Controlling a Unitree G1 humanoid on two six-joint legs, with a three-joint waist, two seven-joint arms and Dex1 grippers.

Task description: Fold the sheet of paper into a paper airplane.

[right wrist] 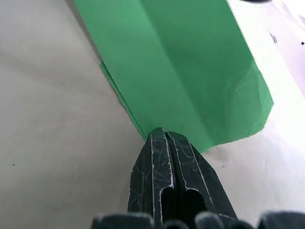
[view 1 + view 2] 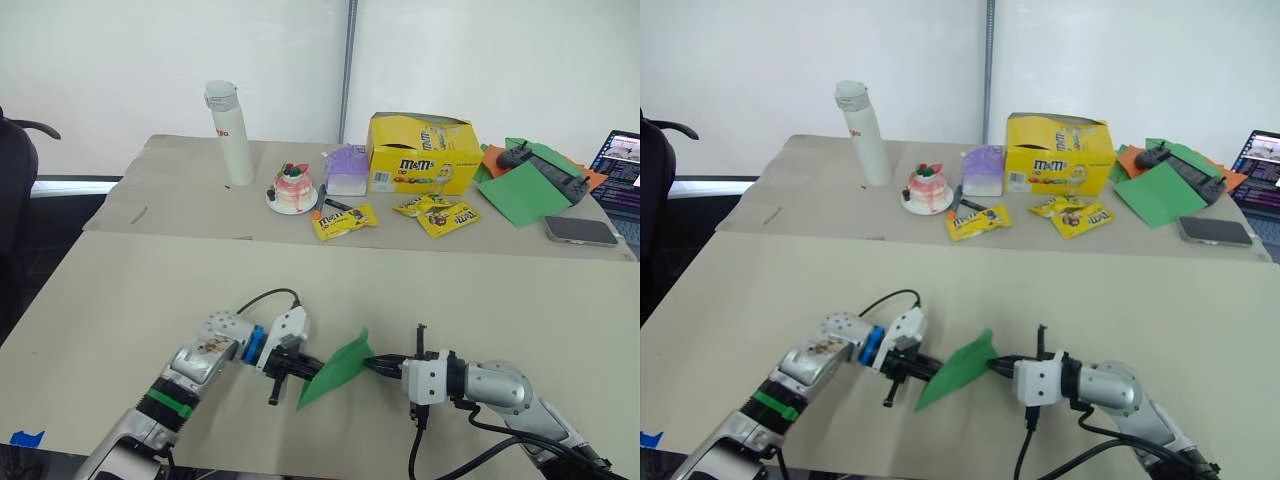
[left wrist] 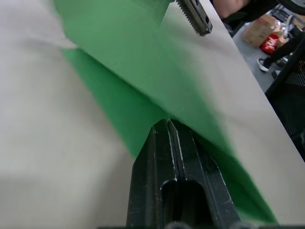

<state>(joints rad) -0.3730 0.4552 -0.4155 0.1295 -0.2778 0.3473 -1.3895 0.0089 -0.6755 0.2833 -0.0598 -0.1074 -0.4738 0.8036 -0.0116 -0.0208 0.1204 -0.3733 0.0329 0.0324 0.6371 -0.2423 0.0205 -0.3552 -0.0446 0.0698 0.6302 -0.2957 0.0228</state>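
The sheet of paper [image 2: 338, 368] is bright green, folded into a narrow layered wedge, and held up off the near table between both grippers. My left gripper [image 2: 308, 366] is shut on its left edge, and the left wrist view shows the black fingers [image 3: 174, 157] closed on the green paper [image 3: 143, 71]. My right gripper [image 2: 372, 362] is shut on the opposite edge. In the right wrist view its fingers [image 1: 167, 157] pinch the creased paper [image 1: 181, 62], which has a lengthwise fold line.
On the far table stand a white bottle [image 2: 229, 133], a small cake on a plate [image 2: 293, 190], a yellow candy box [image 2: 423, 152] and candy packets [image 2: 344, 221]. At the far right lie green and orange sheets [image 2: 525, 188], a phone [image 2: 580, 230] and a laptop [image 2: 620, 165].
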